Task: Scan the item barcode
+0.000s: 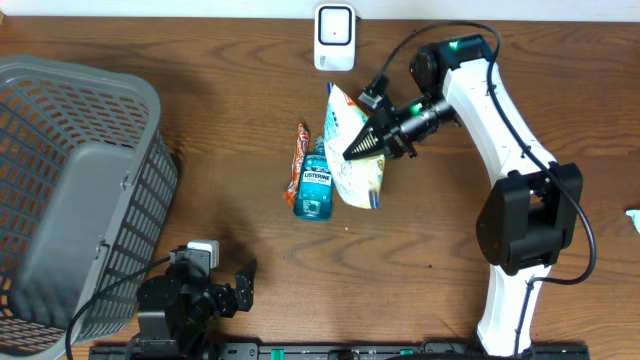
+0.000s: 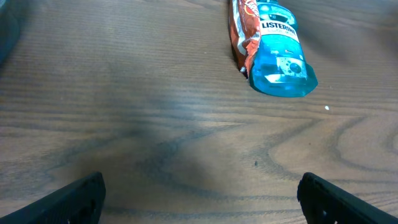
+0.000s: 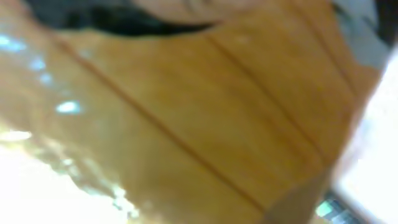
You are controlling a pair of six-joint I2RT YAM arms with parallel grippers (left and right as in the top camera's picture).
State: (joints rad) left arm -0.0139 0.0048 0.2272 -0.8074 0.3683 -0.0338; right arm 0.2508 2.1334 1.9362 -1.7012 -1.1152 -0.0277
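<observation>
Over mid-table the right arm bends leftward, right gripper [image 1: 356,150] pinching a snack bag [image 1: 360,180]; left gripper [image 1: 240,285] rests wide open

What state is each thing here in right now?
Right gripper: shut.
White-and-yellow snack bag: clamped in that gripper.
Left gripper: open, empty.
White boxy scanner: untouched.
Blue Listerine mouthwash bottle: lying on its side.
Orange snack wrapper: lying flat beside the bottle.
Grey plastic mesh basket: standing upright.

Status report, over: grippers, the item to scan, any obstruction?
Left gripper open, empty. Right gripper shut on snack bag, short of scanner. Mouthwash bottle beside bag, not blocking.
</observation>
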